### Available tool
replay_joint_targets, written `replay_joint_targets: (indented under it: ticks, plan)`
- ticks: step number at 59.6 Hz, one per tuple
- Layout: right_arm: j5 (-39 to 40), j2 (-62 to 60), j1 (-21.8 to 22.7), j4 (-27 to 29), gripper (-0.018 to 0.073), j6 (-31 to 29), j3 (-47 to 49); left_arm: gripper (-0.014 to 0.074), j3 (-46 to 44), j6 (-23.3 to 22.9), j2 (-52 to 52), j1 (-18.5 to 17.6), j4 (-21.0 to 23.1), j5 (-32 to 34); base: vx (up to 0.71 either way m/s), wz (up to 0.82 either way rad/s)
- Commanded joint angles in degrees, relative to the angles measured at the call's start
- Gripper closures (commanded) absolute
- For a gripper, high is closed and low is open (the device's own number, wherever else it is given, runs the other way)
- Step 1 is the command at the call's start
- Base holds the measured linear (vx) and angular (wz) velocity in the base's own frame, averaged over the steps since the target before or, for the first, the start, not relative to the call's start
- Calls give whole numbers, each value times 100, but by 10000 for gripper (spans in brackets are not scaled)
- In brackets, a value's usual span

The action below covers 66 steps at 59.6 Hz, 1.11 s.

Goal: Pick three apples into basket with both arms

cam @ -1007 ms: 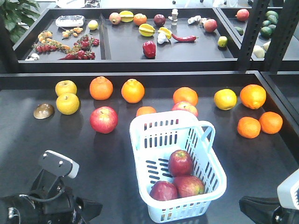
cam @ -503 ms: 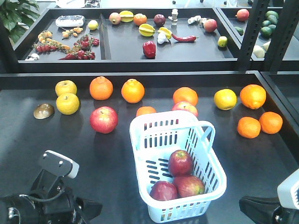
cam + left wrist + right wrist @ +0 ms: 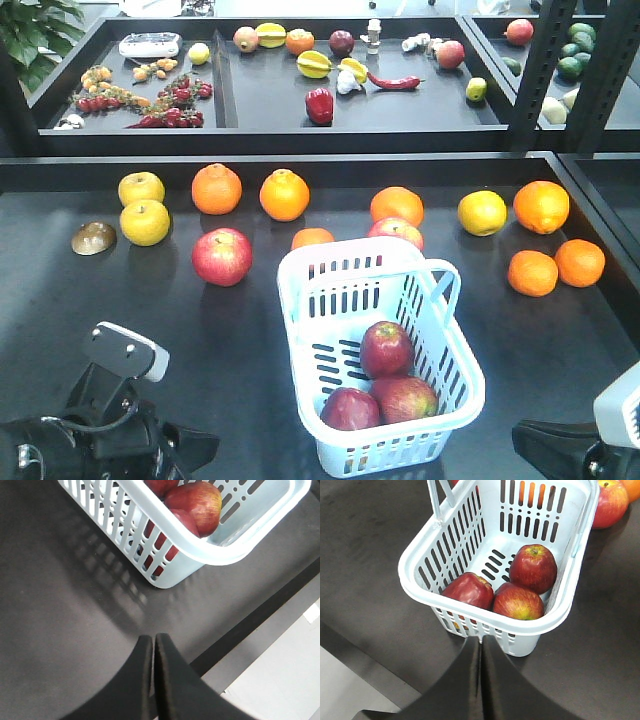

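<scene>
Both black finger grippers, left (image 3: pixel 152 642) and right (image 3: pixel 481 647), pinched empty at frame bottom, face three dark red apples (image 3: pixel 532 567) inside the pale blue slotted plastic basket (image 3: pixel 415 560).

Oranges (image 3: pixel 217 189) and yellow round fruits (image 3: pixel 145 222) are scattered on the dark bench (image 3: pixel 60 300). A brown shell-like item (image 3: pixel 93 238) is seen at left. Mixed fruit, a red pepper (image 3: pixel 319 105) and a chilli (image 3: pixel 394 81) are laid on the rear trays (image 3: pixel 222 90).

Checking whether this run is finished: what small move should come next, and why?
Probably none beyond keeping both arms back. Three apples already lie in the basket, and the left gripper and right gripper both have jaws closed, empty, outside the rim.
</scene>
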<state>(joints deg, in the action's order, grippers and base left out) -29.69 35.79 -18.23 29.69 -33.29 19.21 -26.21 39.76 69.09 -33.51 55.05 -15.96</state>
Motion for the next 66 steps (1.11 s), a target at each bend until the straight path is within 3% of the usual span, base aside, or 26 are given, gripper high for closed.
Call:
replay_joint_targets:
  ticks: [1, 17, 24, 31, 37, 44, 49, 66]
  plan:
    - [288, -2, 10, 102, 567, -63, 164, 602, -133, -28, -76, -36, 119, 150, 0, 0]
    - [288, -2, 10, 102, 567, -63, 164, 602, -133, -20, -100, -36, 63, 396, 0, 0]
    - [288, -2, 10, 102, 567, -63, 164, 602, -133, -135, -582, -36, -496, 454, 0, 0]
    - [288, -2, 10, 102, 567, -63, 164, 602, -133, -662, -1329, -36, -1349, 480, 0, 0]
    - [288, -2, 10, 102, 567, -63, 164, 602, 70, -1404, -1925, -36, -2138, 616, 0, 0]
    - [288, -2, 10, 102, 567, -63, 164, 602, 684, -2406, -2658, -36, -2639, 1181, 0, 0]
    - [288, -2, 10, 102, 567, -63, 164, 602, 1285, -2714, -3186, -36, -2778, 1596, 0, 0]
    - [288, -2, 10, 102, 567, -63, 164, 602, 2661, -2714, -5285, 11, -2756, 1889, 0, 0]
